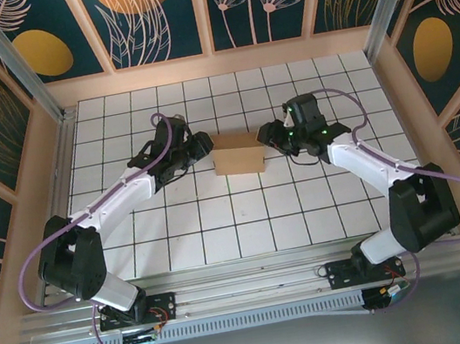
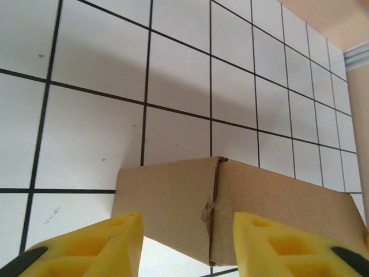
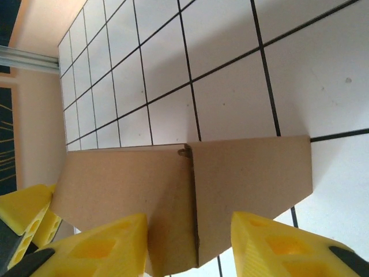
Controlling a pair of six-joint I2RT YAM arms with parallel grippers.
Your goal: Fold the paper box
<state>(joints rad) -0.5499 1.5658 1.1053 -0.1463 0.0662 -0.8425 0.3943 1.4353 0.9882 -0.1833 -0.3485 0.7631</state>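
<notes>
The box (image 1: 237, 153) stands mid-bench (image 1: 221, 226), a creased corner edge facing each wrist. Left fingers (image 2: 86, 245) and right fingers (image 3: 95, 245) are partly open, flanking its opposite ends. Bare grid surrounds it.

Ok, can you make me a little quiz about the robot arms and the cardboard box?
1. True or false: the paper box sits between the left gripper and the right gripper.
2. What colour are the fingers in the left wrist view? A red, B yellow, C blue.
3. Fill in: the table is white with black ____ lines.
Key: 1 true; 2 B; 3 grid.
</notes>
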